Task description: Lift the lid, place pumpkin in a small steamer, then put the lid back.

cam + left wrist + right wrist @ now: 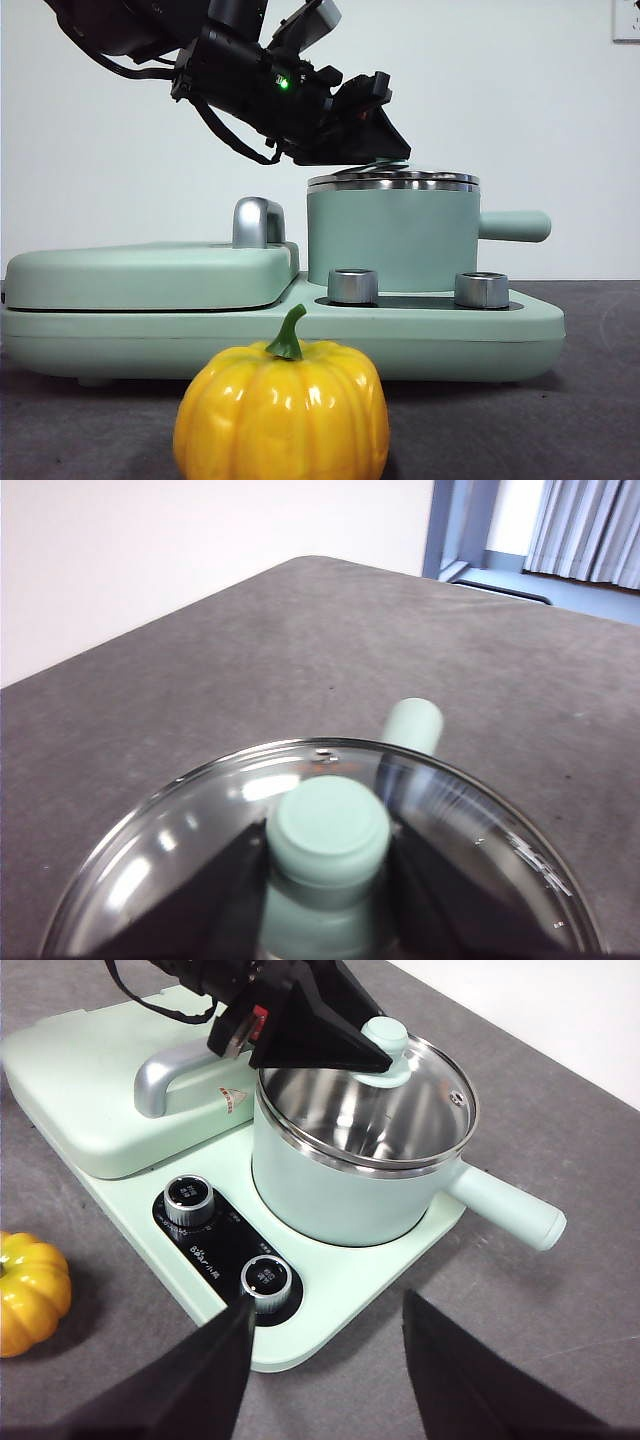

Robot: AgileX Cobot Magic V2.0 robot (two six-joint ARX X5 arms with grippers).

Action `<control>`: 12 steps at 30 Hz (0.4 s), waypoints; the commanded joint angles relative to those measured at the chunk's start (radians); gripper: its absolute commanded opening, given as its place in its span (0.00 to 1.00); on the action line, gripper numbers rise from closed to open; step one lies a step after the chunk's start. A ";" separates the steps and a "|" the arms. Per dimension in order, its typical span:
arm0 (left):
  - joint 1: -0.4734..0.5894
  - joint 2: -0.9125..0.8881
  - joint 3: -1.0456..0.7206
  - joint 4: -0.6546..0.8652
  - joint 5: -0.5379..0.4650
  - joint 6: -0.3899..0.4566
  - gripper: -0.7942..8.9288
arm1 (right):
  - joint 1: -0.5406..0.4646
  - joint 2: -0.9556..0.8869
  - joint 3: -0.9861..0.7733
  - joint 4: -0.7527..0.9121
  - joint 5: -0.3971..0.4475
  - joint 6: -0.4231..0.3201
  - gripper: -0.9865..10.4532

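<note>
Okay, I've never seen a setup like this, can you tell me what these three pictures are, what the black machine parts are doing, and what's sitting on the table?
This is a robot with two arms at a table, seen by three cameras at one moment. The front view looks level across the table. The other two cameras sit on the arms' wrists, so each shows its own black hand at the bottom edge.

On the dark table stands a long mint green cooker base with two steel dials and a flat griddle cover. On the base sits the small steamer, a green pot with a side handle, its glass lid on top. A yellow toy pumpkin waits in front on the table.

The left hand has its jaws on either side of the lid's green knob. The right hand hangs open above the table, holding nothing.
</note>
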 commanded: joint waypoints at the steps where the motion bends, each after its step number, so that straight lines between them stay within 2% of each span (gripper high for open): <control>1: -0.006 0.024 0.024 0.011 -0.010 0.003 0.09 | 0.004 0.006 0.016 0.003 0.004 0.013 0.29; 12: -0.006 0.023 0.024 0.012 -0.010 0.003 0.09 | 0.004 0.006 0.016 -0.018 0.004 0.013 0.29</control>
